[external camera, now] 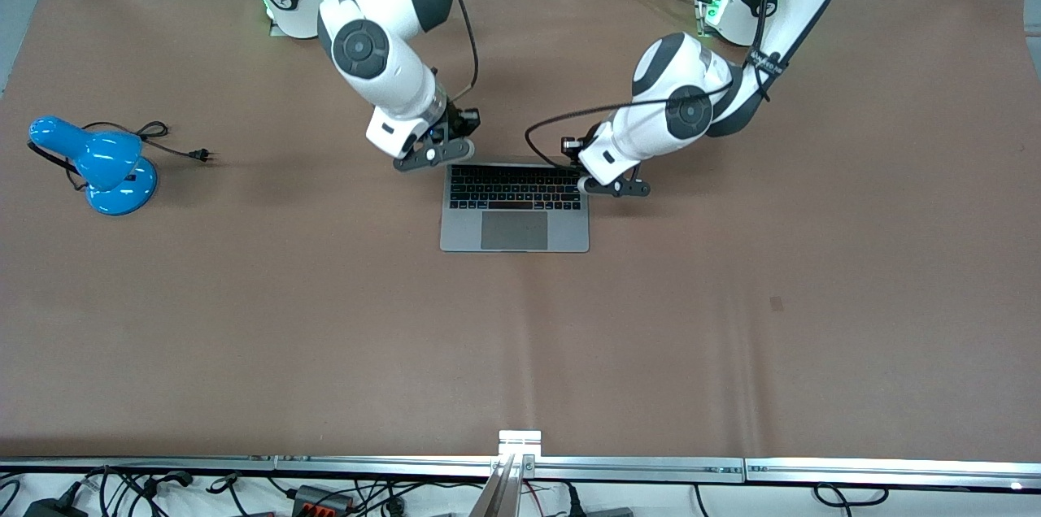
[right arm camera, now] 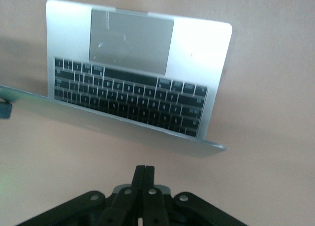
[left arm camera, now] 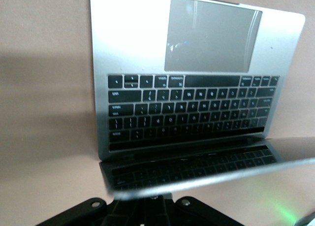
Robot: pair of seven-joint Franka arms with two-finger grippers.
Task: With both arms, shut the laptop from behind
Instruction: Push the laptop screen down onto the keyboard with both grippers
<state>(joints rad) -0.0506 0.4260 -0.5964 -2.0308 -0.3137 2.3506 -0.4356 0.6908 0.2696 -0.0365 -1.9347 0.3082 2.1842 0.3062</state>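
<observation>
The laptop (external camera: pixel 515 208) sits open about mid-table, screen toward the robots' bases; no brand mark or readable key legends show on it. The right gripper (external camera: pixel 433 156) hangs at the screen's top edge at the right arm's end, and the right wrist view shows its fingers (right arm camera: pixel 144 179) pressed together. The left gripper (external camera: pixel 616 188) is at the screen's other corner; only the left wrist view shows the screen's glossy face mirroring the keys, and its fingers are pressed together too. A blue desk lamp (external camera: pixel 102 165) stands well apart from the laptop, toward the right arm's end.
</observation>
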